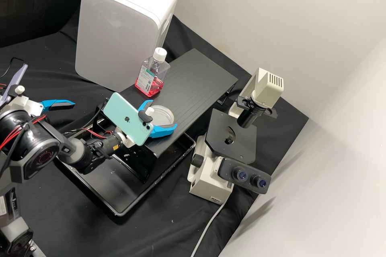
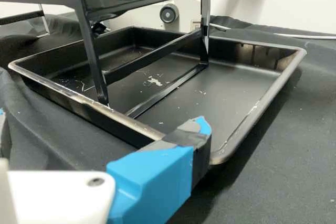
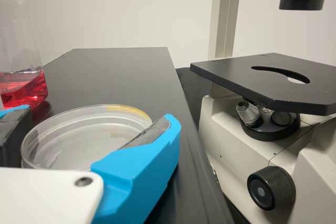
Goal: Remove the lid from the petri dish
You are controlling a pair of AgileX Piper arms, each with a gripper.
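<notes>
Right hand sits low over a raised black platform, its two blue fingers spread to either side of the petri dish and close by its rim. Whether they touch it cannot be made out. Left hand hangs well apart from it, beside the tray, fingers apart with nothing between them.

Largest on the black-draped counter is a white round-cornered box at the back. A white inverted microscope stands to the right. Between them lies the shallow black tray, with the platform standing in it on thin legs. A culture flask of red liquid stands upright on the platform, white cap up. The dish lies flat just in front of the flask, near the platform's edge, mouth up, with its clear lid on. Being round, it has no long axis.

The high view gives the box, the microscope's eyepieces and a mint-green phone fixed at the right wrist. The right wrist view adds a yellowish streak on the dish's far rim and the objectives under the stage. The left wrist view adds white scuffs on the tray floor.
</notes>
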